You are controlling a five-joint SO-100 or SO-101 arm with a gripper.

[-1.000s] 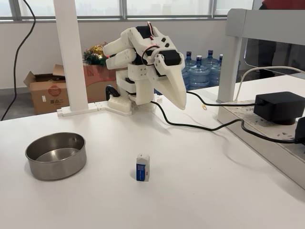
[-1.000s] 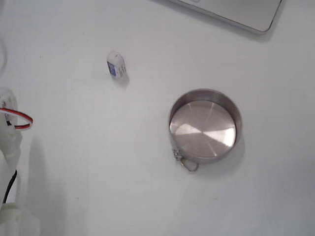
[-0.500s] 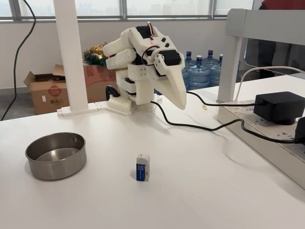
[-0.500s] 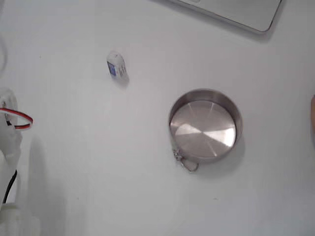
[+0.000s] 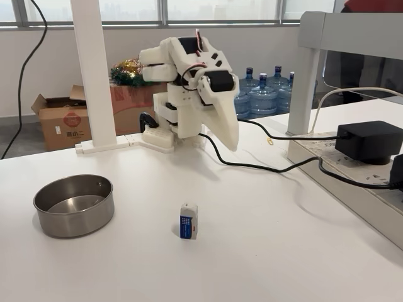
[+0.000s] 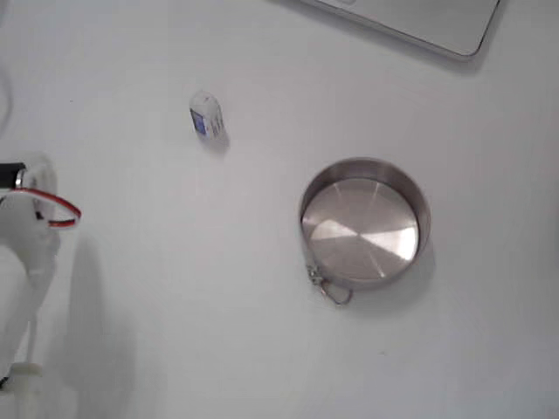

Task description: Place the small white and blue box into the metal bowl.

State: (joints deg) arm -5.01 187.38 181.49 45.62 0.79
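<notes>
The small white and blue box [image 5: 188,221] stands upright on the white table, blue face toward the front fixed view; from above the box [image 6: 206,114] is at upper left. The metal bowl [image 5: 74,204] sits empty to the box's left in the front view, and the bowl [image 6: 363,223] lies right of centre from above. My white gripper [image 5: 231,143] hangs point-down at the back of the table, well behind and above the box. Its fingers are pressed together with nothing between them. Part of the arm [image 6: 22,262] shows at the left edge from above.
A black cable [image 5: 264,167] runs across the table to a power adapter [image 5: 369,141] on a strip at the right. A white post [image 5: 94,75] stands back left. A laptop corner [image 6: 419,22] lies beyond the bowl from above.
The arm has swung a little to the left in the front view and its gripper tip has dropped slightly. Box and bowl have not moved.
</notes>
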